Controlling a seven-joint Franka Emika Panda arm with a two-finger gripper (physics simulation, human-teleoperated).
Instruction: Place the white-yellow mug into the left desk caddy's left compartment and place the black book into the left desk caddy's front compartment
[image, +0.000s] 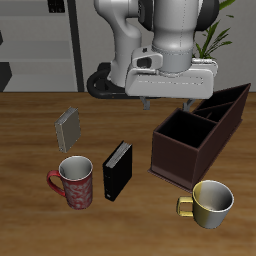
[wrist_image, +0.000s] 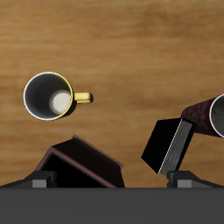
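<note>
The white-yellow mug (image: 212, 200) stands upright near the table's front edge, just in front of the left desk caddy (image: 200, 135). The wrist view shows the mug (wrist_image: 48, 94) from above, with nothing inside and its yellow handle pointing sideways. The black book (image: 117, 170) stands upright between the caddy and a red mug, and its pale page edge shows in the wrist view (wrist_image: 171, 144). My gripper (image: 172, 100) hangs open high above the table, behind the caddy's near corner (wrist_image: 83, 162), holding nothing. Its fingertips (wrist_image: 39, 179) stand wide apart.
A red patterned mug (image: 75, 182) stands beside the black book, and its rim also shows in the wrist view (wrist_image: 210, 114). A small grey book (image: 70, 127) stands farther back. The caddy's compartments hold nothing.
</note>
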